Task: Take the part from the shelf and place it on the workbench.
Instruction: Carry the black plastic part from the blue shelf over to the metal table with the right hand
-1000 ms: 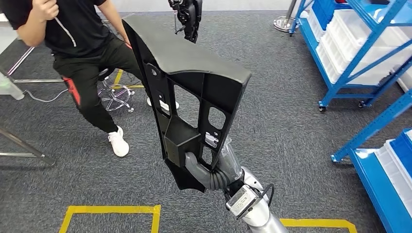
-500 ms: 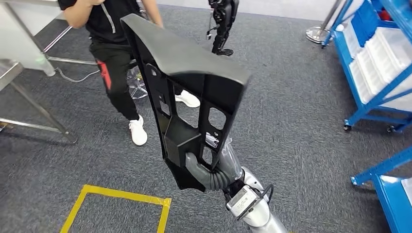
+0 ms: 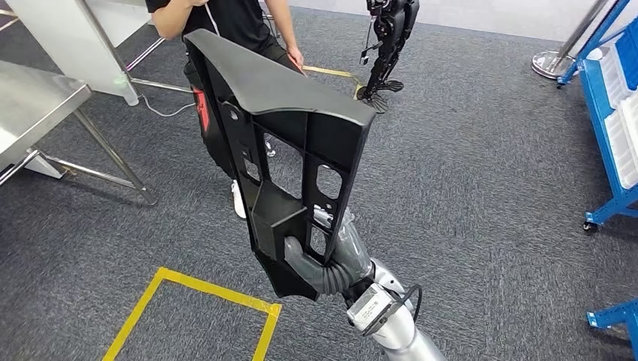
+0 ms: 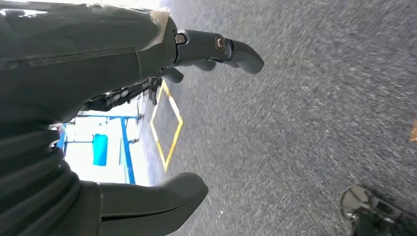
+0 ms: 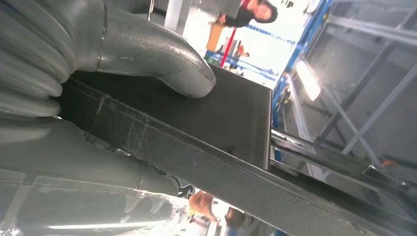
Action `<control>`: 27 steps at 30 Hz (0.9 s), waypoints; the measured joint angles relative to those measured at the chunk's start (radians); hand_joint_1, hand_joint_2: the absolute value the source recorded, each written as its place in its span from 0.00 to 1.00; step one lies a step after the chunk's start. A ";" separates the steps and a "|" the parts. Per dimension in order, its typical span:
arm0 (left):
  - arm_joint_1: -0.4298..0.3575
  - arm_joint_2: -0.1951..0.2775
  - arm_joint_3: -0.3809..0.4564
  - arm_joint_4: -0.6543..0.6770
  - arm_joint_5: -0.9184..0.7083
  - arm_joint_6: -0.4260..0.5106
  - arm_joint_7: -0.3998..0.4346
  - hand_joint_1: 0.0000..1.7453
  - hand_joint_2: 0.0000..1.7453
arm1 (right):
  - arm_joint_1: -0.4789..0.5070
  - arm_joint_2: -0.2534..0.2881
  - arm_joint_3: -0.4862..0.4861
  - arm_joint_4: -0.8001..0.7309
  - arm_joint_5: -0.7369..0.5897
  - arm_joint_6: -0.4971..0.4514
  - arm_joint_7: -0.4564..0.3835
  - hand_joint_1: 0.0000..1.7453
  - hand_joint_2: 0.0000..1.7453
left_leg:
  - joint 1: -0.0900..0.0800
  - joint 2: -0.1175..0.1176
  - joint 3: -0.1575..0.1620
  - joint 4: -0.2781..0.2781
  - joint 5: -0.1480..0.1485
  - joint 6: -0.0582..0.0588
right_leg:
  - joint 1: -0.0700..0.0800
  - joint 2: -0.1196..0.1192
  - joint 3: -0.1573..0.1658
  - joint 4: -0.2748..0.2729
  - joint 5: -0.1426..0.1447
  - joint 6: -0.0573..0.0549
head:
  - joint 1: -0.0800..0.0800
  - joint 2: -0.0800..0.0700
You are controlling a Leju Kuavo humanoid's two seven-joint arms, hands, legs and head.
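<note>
The part (image 3: 290, 150) is a large black plastic panel with ribs and cut-outs, held upright in the middle of the head view. My right hand (image 3: 320, 267) grips its lower end, the grey thumb pressed against its boxy section. In the right wrist view the thumb (image 5: 162, 61) presses on the part's flat black face (image 5: 231, 115). A corner of the steel workbench (image 3: 34, 101) shows at the far left of the head view. My left hand (image 4: 162, 113) hangs over the carpet with its fingers apart and nothing in them.
A person in black (image 3: 226, 45) sits just behind the part. Another dark robot (image 3: 387, 41) stands further back. Blue shelving with white bins (image 3: 613, 113) lines the right side. Yellow floor tape (image 3: 203, 297) marks a square on the grey carpet.
The whole view has swung to the left: the workbench has come into view and the blue shelves have slid toward the right edge. The part stays in my right hand as before.
</note>
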 joint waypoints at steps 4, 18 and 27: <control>0.001 0.000 0.005 0.000 -0.004 0.001 0.000 0.00 1.00 | -0.001 0.000 0.001 0.007 -0.001 0.002 -0.001 1.00 1.00 | 0.003 0.029 -0.066 0.137 -0.038 -0.008 | 0.006 -0.046 0.002 0.000 -0.005 -0.007 | -0.001 0.000; -0.004 0.000 0.006 0.000 -0.015 0.006 0.000 0.00 1.00 | -0.006 -0.011 0.006 0.010 -0.006 0.001 -0.005 1.00 1.00 | -0.003 0.007 0.073 -0.133 0.068 0.053 | 0.017 -0.024 -0.123 0.278 -0.131 0.024 | 0.005 0.000; 0.000 -0.001 0.006 0.000 -0.029 0.000 0.000 0.00 1.00 | 0.022 -0.019 0.006 -0.002 -0.009 -0.017 0.001 1.00 1.00 | -0.005 -0.069 0.066 -0.127 0.070 0.021 | 0.007 0.020 0.003 -0.002 -0.002 0.020 | 0.004 0.000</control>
